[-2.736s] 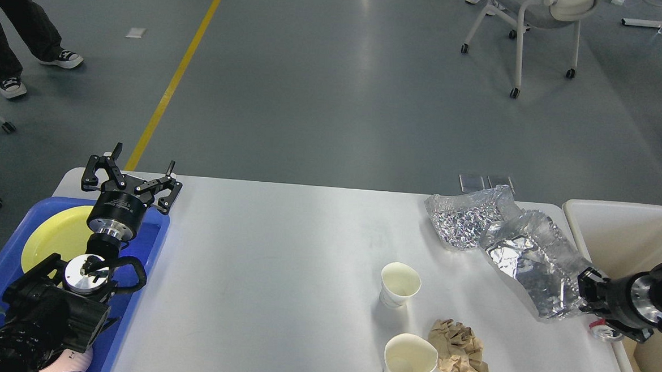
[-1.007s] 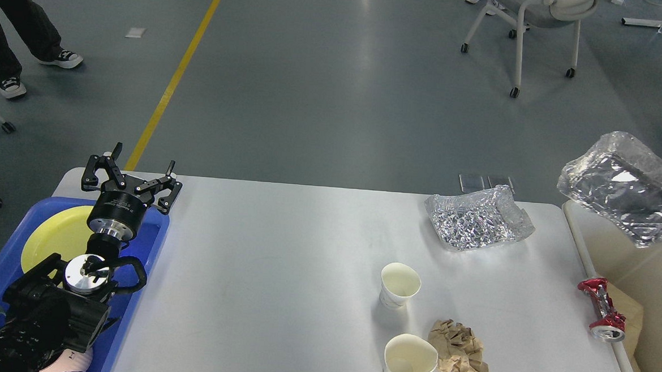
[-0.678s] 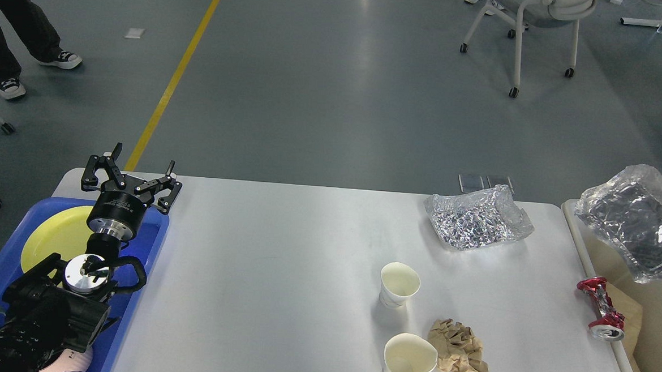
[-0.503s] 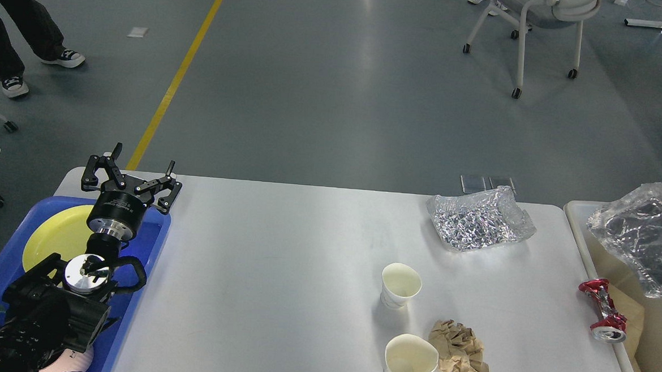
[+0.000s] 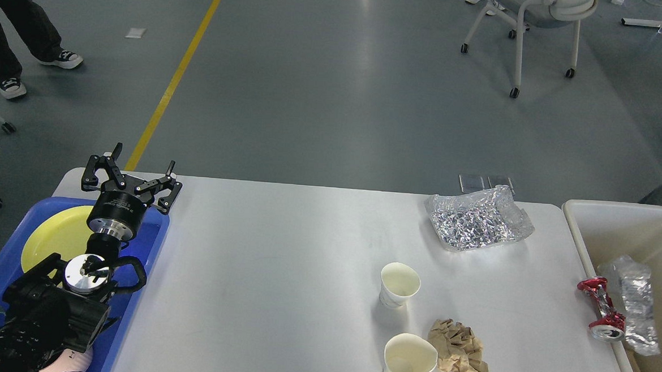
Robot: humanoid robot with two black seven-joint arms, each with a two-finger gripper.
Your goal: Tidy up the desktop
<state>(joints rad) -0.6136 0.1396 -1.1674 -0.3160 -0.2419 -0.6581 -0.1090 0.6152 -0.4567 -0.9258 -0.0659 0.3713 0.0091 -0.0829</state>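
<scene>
Head view: the desktop [image 5: 281, 274], white and glossy w/ rounded corners, fills the lower middle of the frame, its far edge running across the middle. Left gripper [image 5: 131, 167] sits at the desktop's far-left corner, above a blue tray [image 5: 155, 245], fingers spread apart, nothing btwn them. A yellow plate [image 5: 56, 237] lies in that tray, partly hidden by the arm. Right gripper isn't in view; only a tiny dark sliver shows at the right edge, can't tell what it is. On the desktop, far-right area: a crumpled silver foil bag [image 5: 476, 219]. Nearer the front: two white paper cups, both upright, the far cup [image 5: 399, 285] apart from the near cup [image 5: 408, 360]. A ball of crumpled brown paper [image 5: 458, 348] is touching, or just beside, the near cup's right side. At the right, an off-white bin [image 5: 581, 213] sits against the desktop's right edge. A crushed red can [image 5: 602, 309] lies on the bin's left rim. Just right of the can, inside the bin, a crumpled clear plastic wrapper [image 5: 634, 301] lies against the wall. Beyond: grey floor w/ yellow line [image 5: 178, 70], a wheeled chair [image 5: 535, 26], someone's legs [image 5: 10, 27] top left.
</scene>
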